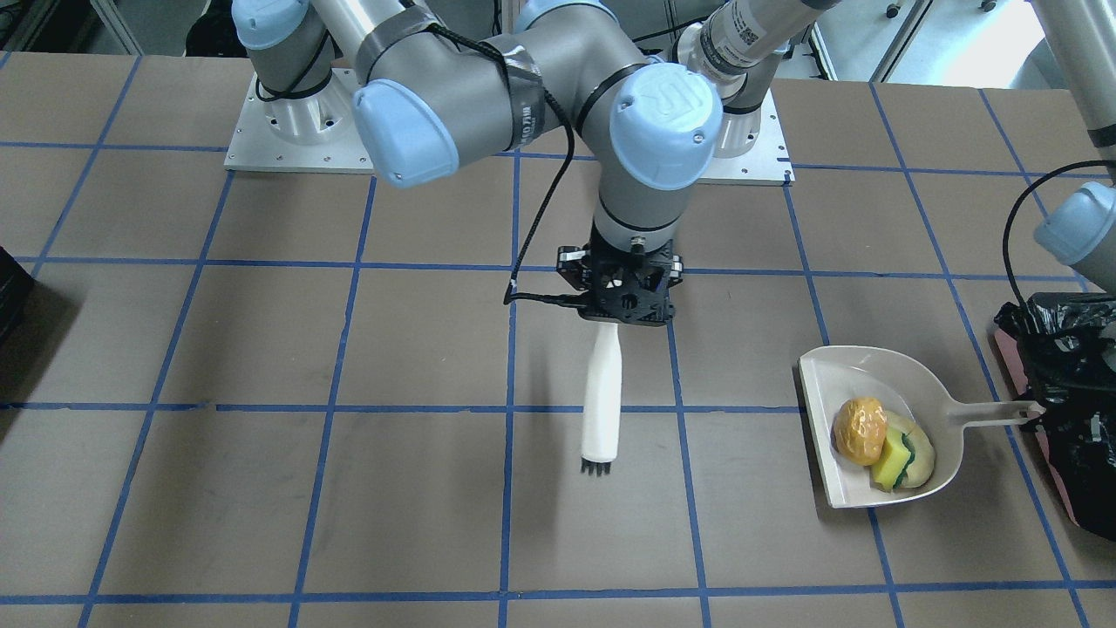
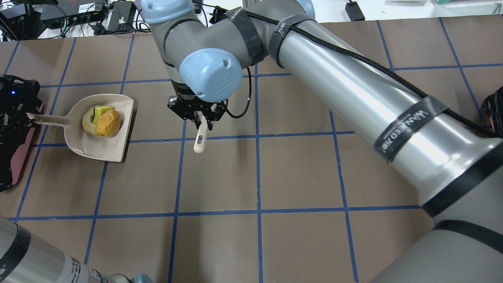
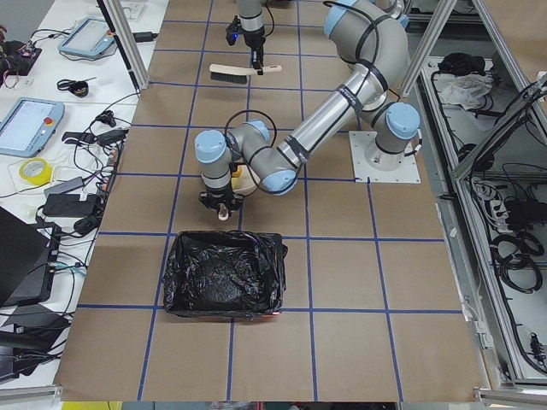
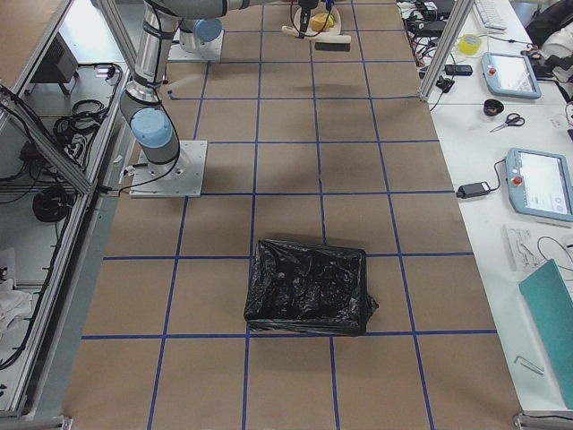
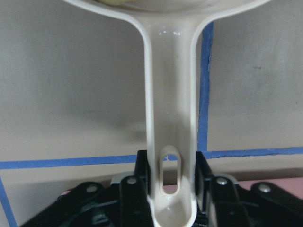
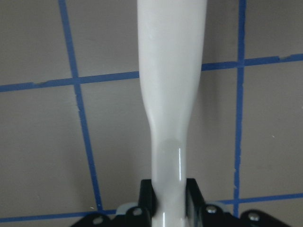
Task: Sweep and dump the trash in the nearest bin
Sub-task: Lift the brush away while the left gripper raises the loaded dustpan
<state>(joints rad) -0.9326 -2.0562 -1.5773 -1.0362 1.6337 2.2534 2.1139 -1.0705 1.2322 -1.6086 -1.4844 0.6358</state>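
Observation:
The trash lies in a beige dustpan [image 1: 837, 384]: an orange-brown lump [image 1: 860, 429], a yellow sponge piece with a green layer [image 1: 891, 460] and a pale crescent slice [image 1: 922, 453]. It also shows in the overhead view [image 2: 109, 123]. My left gripper [image 5: 173, 189] is shut on the dustpan handle [image 5: 173, 94], right beside the pink-sided bin with a black bag [image 1: 1068, 384]. My right gripper [image 1: 615, 321] is shut on a white brush [image 1: 603, 392] at mid-table, its black bristles pointing away from the robot, well apart from the dustpan.
A second black-lined bin [image 4: 309, 287] stands at the table's other end, on my right. Its dark edge shows in the overhead view [image 2: 496, 108]. The brown table has a blue tape grid [image 1: 510, 410]. My right arm's long link [image 2: 353, 94] spans the table.

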